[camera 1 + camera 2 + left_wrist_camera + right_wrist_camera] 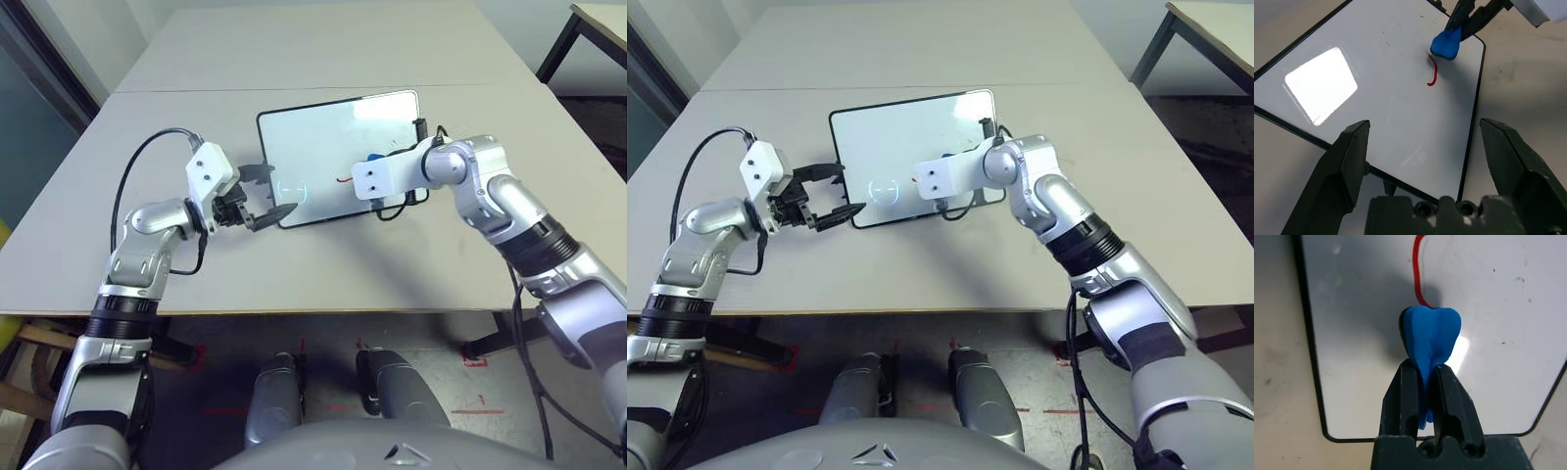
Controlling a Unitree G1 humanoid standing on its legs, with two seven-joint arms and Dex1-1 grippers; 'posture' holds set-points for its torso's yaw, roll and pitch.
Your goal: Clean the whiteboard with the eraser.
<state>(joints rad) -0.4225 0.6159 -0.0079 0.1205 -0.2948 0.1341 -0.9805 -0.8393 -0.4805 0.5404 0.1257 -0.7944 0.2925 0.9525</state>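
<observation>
On whiteboard [338,157]: red stroke [1432,76] uncleaned.
Eraser [1430,335]: soft, squashed, pinched by right gripper [1425,377].
Left gripper [1425,147]: spread wide, empty.

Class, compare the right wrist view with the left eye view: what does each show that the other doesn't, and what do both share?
Right wrist view alone: the right gripper shut on the eraser, squeezing it into a fold, with its tip at the end of the red pen stroke.

Left eye view alone: the left gripper open at the board's left edge, both silver arms, and the grey table.

Both: the whiteboard, eraser and red stroke.
</observation>
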